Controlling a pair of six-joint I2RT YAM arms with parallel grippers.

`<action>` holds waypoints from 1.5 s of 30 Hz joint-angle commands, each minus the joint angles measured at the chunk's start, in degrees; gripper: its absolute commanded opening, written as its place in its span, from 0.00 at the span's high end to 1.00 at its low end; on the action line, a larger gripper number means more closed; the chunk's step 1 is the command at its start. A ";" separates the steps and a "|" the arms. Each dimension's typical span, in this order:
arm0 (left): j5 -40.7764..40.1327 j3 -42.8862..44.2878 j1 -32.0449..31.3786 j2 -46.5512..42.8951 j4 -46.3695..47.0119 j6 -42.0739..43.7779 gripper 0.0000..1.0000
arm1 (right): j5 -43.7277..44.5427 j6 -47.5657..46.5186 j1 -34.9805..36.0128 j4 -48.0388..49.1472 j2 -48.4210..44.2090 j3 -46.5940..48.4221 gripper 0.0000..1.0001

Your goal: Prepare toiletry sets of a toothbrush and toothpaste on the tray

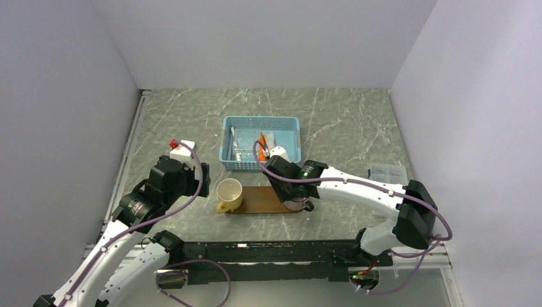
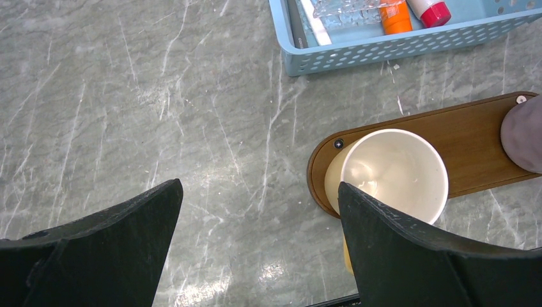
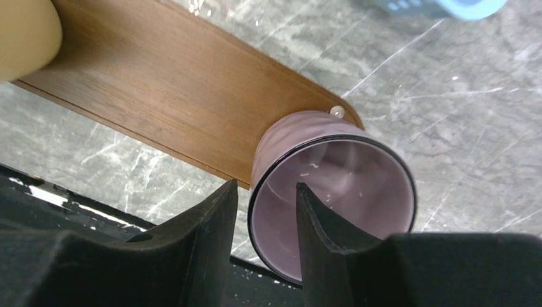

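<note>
The right claw (image 3: 266,187), tilted down and half-spread, straddles the mauve cup (image 3: 358,185)'s rim on the dark-brown oval wooden tray (image 3: 166,83); the left claw (image 2: 259,187) hangs spread wide above the worktop (image 2: 128,96); the orange toothpaste tube (image 2: 395,16) lies in the light-blue mesh basket (image 2: 396,48)

No legible text or labels

One yellow cup (image 2: 393,169), one purple cup (image 3: 300,147), one wooden tray (image 2: 473,141), one blue basket (image 2: 396,48), one orange toothpaste (image 2: 395,16).
</note>
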 commanded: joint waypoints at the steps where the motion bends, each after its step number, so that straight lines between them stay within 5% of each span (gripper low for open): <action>1: 0.02 0.61 0.32 -0.21 1.35 0.18 0.02 | 5.81 0.27 0.33 -3.42 -2.46 6.75 0.58; 11: 0.18 0.62 0.31 -1.00 1.43 0.20 0.01 | 13.60 -4.04 0.13 -4.97 3.81 20.56 0.43; 20: -1.46 0.79 0.27 -1.82 0.89 -0.41 0.01 | 11.99 -1.95 -2.06 -2.74 18.14 35.03 0.38; 33: -1.59 0.71 0.29 -2.56 0.83 -0.58 0.01 | 8.39 6.78 -8.48 -1.78 34.07 50.59 0.44; 45: -0.52 0.62 0.27 -3.40 1.01 -0.46 0.01 | 4.38 11.05 -10.97 1.04 40.15 52.62 0.50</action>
